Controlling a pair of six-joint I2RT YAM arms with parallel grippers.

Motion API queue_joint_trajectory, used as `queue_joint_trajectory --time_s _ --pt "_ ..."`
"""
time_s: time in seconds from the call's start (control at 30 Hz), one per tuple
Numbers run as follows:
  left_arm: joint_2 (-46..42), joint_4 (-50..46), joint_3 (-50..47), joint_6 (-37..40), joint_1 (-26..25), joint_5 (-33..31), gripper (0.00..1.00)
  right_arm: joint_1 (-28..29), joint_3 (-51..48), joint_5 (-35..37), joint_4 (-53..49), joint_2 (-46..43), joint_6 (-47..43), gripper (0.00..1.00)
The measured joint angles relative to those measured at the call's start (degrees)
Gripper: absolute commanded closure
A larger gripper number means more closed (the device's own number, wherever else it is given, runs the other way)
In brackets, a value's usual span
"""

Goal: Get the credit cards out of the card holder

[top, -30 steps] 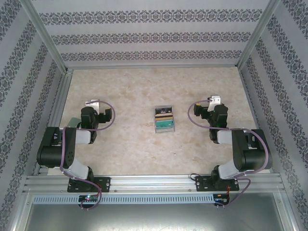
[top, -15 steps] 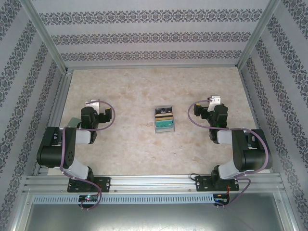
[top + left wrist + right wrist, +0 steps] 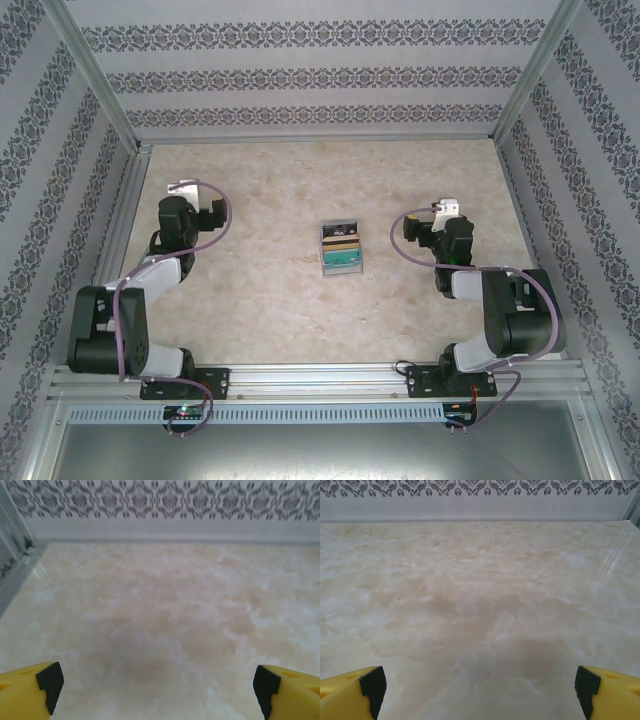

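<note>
Centrally, the card holder [image 3: 324, 248] holds the credit cards [image 3: 341, 241].

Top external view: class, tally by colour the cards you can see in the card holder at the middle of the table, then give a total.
Black card: 1
Tan-gold cards: 2
Teal-green card: 1
Total: 4

Yellow fingers [image 3: 22, 695], black pads [image 3: 49, 682]. Ahead of them the table [image 3: 160, 620] is cream marbled with tan, the wall [image 3: 160, 500] white with grey-black damask bands. Between the two pairs: black, gold and teal cards [image 3: 340, 245], grey-blue holder [image 3: 325, 262].
</note>
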Motion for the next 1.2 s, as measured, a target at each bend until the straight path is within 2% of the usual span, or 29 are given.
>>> queue_joint_trajectory --time_s 0.13,0.27,0.43,0.6,0.7,0.83,1.0,1.2 --pt "-2.62 -3.54 0.39 -3.08 0.00 -2.91 0.01 0.02 0.00 1.29 -2.27 -3.10 0.17 0.02" --pt "-5.97 -12.90 2.14 -9.29 0.04 -6.93 0.01 0.04 0.15 3.93 -7.45 -10.05 1.55 0.02" --pt "-7.32 -30.88 14.51 -19.58 0.22 -10.78 0.01 -0.20 4.22 9.97 -20.70 -20.98 12.07 0.02" --pt "-7.78 -42.27 18.10 -27.56 1.01 -13.00 0.01 -1.09 8.35 8.17 -29.05 -25.55 20.15 0.02" --pt "-7.74 -48.78 17.25 -32.33 3.67 -13.73 0.01 -0.92 11.04 5.64 -34.40 -25.33 23.21 0.02" --pt "-6.60 -54.58 15.61 -37.22 10.21 -13.46 0.01 2.08 14.12 4.42 -40.26 -24.87 24.44 0.02" --pt "-0.66 -56.08 14.95 -39.12 18.49 -10.27 0.01 8.33 16.00 4.37 -43.89 -24.70 24.20 0.02" --pt "9.66 -56.46 17.59 -38.86 22.73 -8.68 0.01 14.23 18.93 4.63 -47.43 -22.58 23.63 0.02"
